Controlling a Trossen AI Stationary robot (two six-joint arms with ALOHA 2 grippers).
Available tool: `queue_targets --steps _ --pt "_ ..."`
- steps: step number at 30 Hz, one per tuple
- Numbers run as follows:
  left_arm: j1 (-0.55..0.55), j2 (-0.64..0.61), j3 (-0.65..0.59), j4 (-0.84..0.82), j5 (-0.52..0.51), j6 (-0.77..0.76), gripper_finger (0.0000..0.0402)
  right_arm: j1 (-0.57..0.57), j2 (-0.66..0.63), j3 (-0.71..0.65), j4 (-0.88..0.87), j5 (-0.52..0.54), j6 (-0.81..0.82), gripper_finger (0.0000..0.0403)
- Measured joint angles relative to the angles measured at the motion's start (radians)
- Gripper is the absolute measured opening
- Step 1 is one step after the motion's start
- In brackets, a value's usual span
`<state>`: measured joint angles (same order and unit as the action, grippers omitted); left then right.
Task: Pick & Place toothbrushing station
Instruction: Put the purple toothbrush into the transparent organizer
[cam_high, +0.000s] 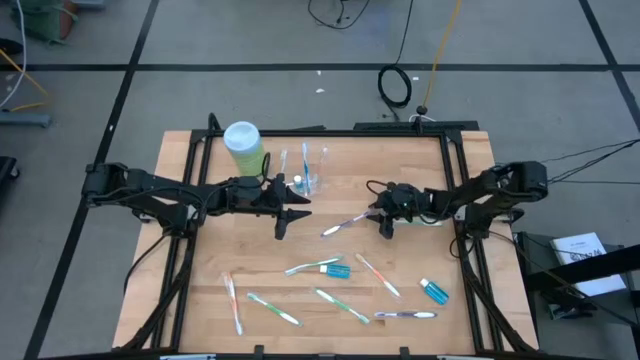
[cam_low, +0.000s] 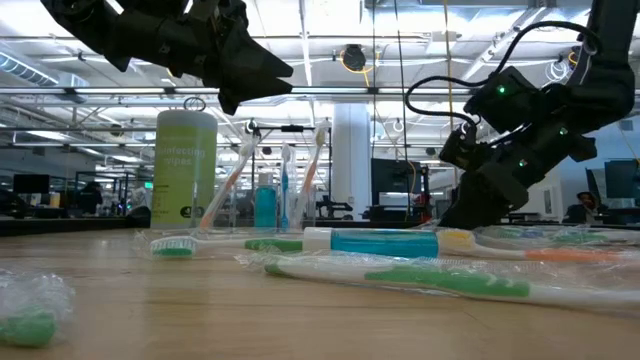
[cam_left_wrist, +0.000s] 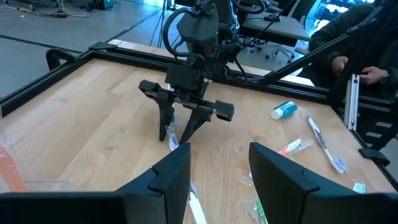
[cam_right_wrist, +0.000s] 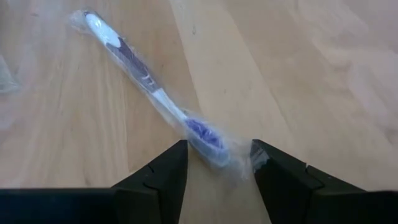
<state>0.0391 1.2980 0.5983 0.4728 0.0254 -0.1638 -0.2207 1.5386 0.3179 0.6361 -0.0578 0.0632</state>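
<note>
Jaws apart on both arms. Right gripper (cam_right_wrist: 214, 163) straddles the bristle end of a wrapped white-and-purple toothbrush (cam_high: 343, 225), not visibly pinching it yet. Left gripper (cam_high: 290, 212) is also open and empty, hanging off the table just in front of the cup (cam_high: 311, 172).

Landmark is the clear cup, already holding a few brushes, at the back of the table (cam_high: 200, 300), with the green bottle (cam_high: 243, 147) just to its left. The target brush lies flat, a little in front and right of the cup, between the two grippers.

To do this step well, I'd say: lower until the fingertips nearly touch the wood, centre on the brush rather than on loose wrapper, close firmly, lift straight up. The film looks slippery, so a grip on plastic alone may slide off. Grabbing near one end means the long handle will probably droop, so tilt it before going to the cup.

Farther in front of the cup lie more brushes and two blue toothpaste tubes (cam_high: 434, 291), scattered.

Hard to tell:
- contact between the right fingertips and the brush
- how many brushes stand in the cup
</note>
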Motion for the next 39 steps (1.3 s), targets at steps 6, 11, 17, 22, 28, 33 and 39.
queue_targets --steps 6,11,17,22,28,33,39 --pt "0.000 0.000 0.000 -0.005 0.000 0.000 0.0166 -0.001 0.008 0.002 0.046 -0.026 -0.053 0.0135" --pt "0.000 0.000 0.000 -0.005 0.000 0.000 0.0166 0.000 0.008 0.002 0.048 -0.027 -0.077 0.0080" --pt "0.000 0.000 0.000 -0.005 0.000 0.000 0.0166 0.000 0.008 0.002 0.143 -0.030 -0.090 0.0026" --pt "0.000 0.000 0.000 -0.005 0.000 -0.001 0.0166 0.000 0.008 0.002 0.249 -0.067 -0.109 0.0013" --pt "0.000 0.000 0.000 -0.006 0.000 -0.023 0.0166 0.013 0.007 0.019 0.368 -0.158 -0.127 0.0017" --pt "0.000 0.000 0.000 -0.006 -0.024 -0.025 0.0166 0.104 0.007 0.172 0.202 -0.156 -0.245 0.0014" --pt "-0.008 0.000 0.000 -0.009 -0.027 -0.045 0.0166 0.220 0.024 0.448 -0.292 -0.028 -0.347 0.0014"
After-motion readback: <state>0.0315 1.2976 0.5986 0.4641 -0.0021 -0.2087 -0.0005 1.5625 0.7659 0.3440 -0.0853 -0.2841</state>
